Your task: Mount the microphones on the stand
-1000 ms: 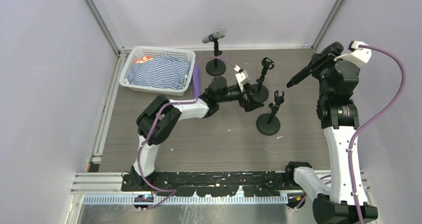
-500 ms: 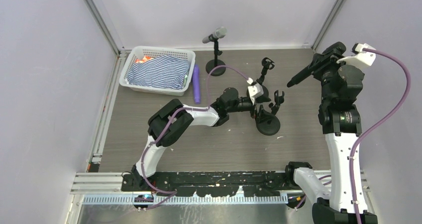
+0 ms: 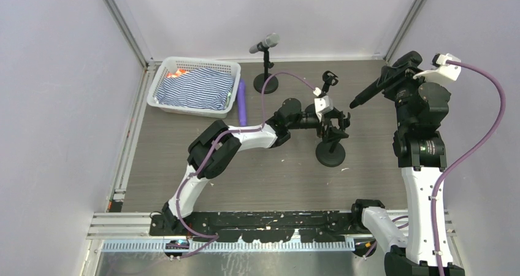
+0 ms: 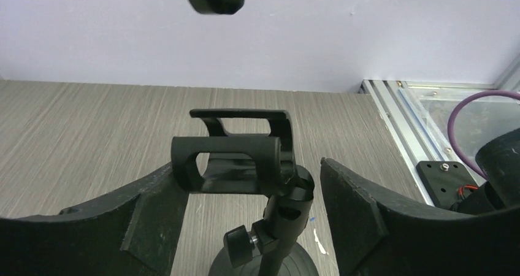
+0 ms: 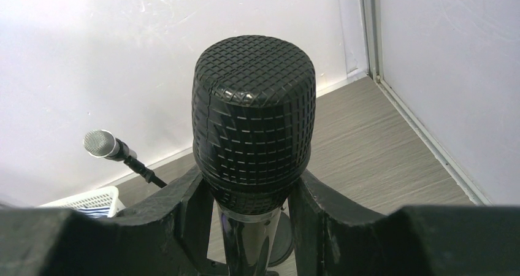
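My right gripper is shut on a black microphone and holds it in the air at the back right; its mesh head fills the right wrist view between my fingers. My left gripper is open, its jaws on either side of the empty clip of the front stand, not touching it. A second empty stand's clip is just behind. A third stand holds a grey microphone. A purple tube lies on the table.
A white basket with striped cloth sits at the back left, next to the purple tube. Walls close the back and sides. The grey microphone also shows in the right wrist view.
My left arm has moved a little to the right by the front stand, and its open jaws now flank that stand's clip. My right gripper has shifted slightly, still holding the black microphone.
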Controlling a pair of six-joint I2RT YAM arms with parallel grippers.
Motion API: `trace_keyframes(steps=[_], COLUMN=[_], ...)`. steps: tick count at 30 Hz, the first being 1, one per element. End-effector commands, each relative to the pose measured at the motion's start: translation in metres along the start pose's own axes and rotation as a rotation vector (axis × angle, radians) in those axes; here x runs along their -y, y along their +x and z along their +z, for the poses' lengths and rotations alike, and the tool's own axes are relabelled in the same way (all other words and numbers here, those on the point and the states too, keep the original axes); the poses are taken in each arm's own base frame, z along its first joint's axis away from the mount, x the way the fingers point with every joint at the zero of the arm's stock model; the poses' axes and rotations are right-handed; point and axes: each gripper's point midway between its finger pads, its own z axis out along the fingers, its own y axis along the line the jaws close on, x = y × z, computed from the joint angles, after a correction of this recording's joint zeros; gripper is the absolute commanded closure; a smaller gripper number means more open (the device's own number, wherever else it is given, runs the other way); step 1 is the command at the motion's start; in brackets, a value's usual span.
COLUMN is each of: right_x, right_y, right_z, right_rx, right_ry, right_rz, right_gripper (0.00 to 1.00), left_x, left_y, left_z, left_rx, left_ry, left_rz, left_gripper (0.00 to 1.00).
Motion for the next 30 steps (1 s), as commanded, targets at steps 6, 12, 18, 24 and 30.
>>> trace_keyframes(steps=[6,12,18,24,30], right_x=[-0.016,-0.017,-0.016,-0.018,-0.031], right_y=[-0.029,-0.030,-0.030,-0.032,-0.035], right_z=[-0.012,-0.013,-0.013,-0.014,-0.018], right_rx=[0.079,0.082,0.086,0.097,0.114], right_ry=[-0.064,-0.070,-0.068,-0.078,-0.155], right_rz=[0.024,0.029,0.030,0.033,0.029], right_gripper=[0.99,0.99,1.00,1.00,1.00], left_x=[0.016,0.018,0.020,0.019,0.011], left_y=[0.004,0.006,0.004,0.002,-0.017], left_z=[0.006,0.006,0.005,-0.001,-0.022], left_rx=[-0.022,-0.029,-0.031,-0.031,-0.014], left_ry=[0.114,0.118,0.124,0.090,-0.061], left_rz=[-0.010,-0.027,-0.049,-0.063,-0.049], left_gripper=[0.36,0.50,0.82,0.99,1.00])
